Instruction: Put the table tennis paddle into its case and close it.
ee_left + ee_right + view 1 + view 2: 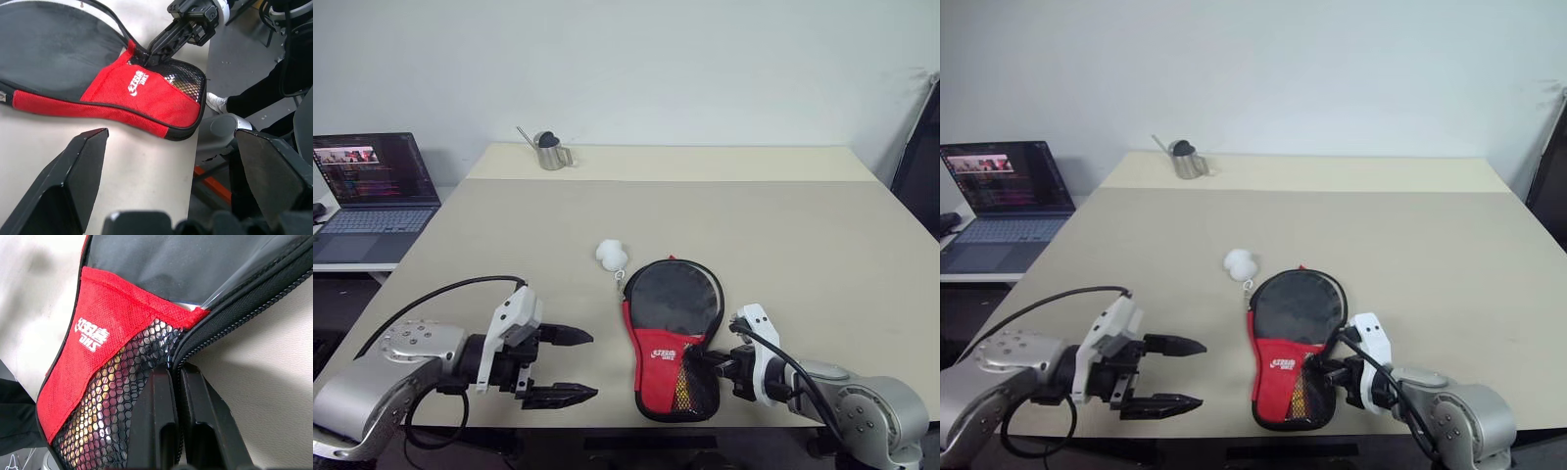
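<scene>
The case (671, 333) lies flat near the table's front edge, its black round part towards the far side and its red part with the mesh pocket towards me. The table tennis paddle is hidden. My right gripper (691, 360) is shut at the case's right edge, beside the mesh pocket. In the right wrist view its fingers (161, 401) pinch the zipper line (230, 318) of the case (98, 342). My left gripper (593, 364) hovers open left of the case, with a strip of bare table between, pointing at it with nothing between its fingers. The left wrist view shows the case (132, 93) and the right gripper (149, 54).
A small white ball (611, 254) lies just beyond the case's round end, joined to it by a short chain. A metal cup (550, 153) stands at the far side of the table (803, 235). An open laptop (377, 186) sits on a lower surface to the left.
</scene>
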